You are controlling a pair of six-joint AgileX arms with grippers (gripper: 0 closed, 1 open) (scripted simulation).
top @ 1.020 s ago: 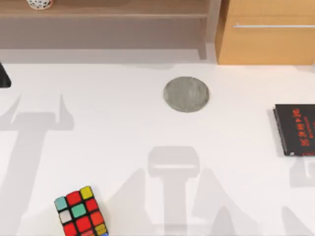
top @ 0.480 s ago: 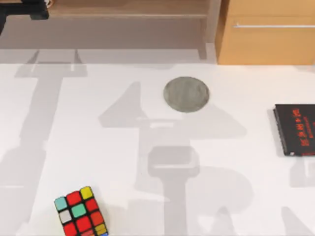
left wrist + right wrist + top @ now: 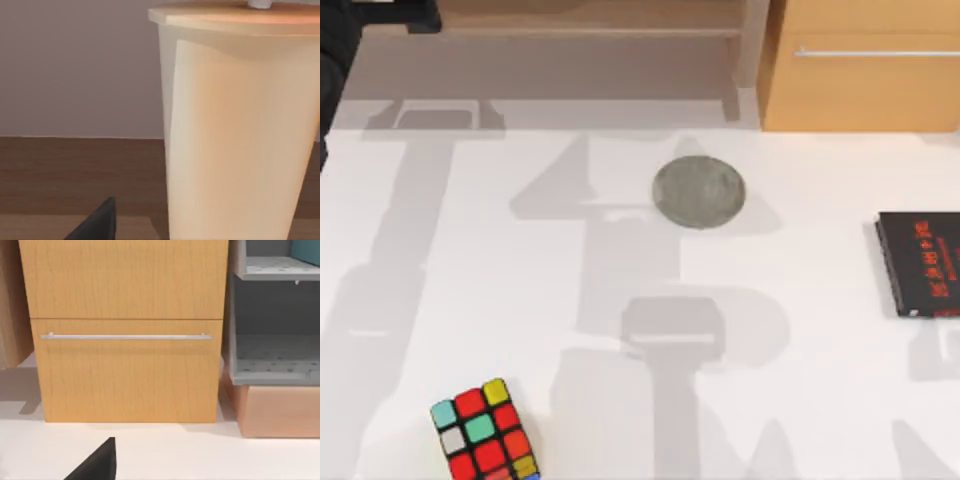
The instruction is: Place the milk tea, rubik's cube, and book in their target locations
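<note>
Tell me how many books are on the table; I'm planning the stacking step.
1. The black red-lettered book lies flat at the table's right edge, partly cut off by the frame. Others may lie out of view.

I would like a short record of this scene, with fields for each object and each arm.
milk tea: upright on a brown wooden surface, close before the left wrist camera
rubik's cube: table's front left
coaster: table's middle, bare
black book: table's right edge
left arm: top-left corner, by the shelf
right wrist camera: faces a wooden drawer
</note>
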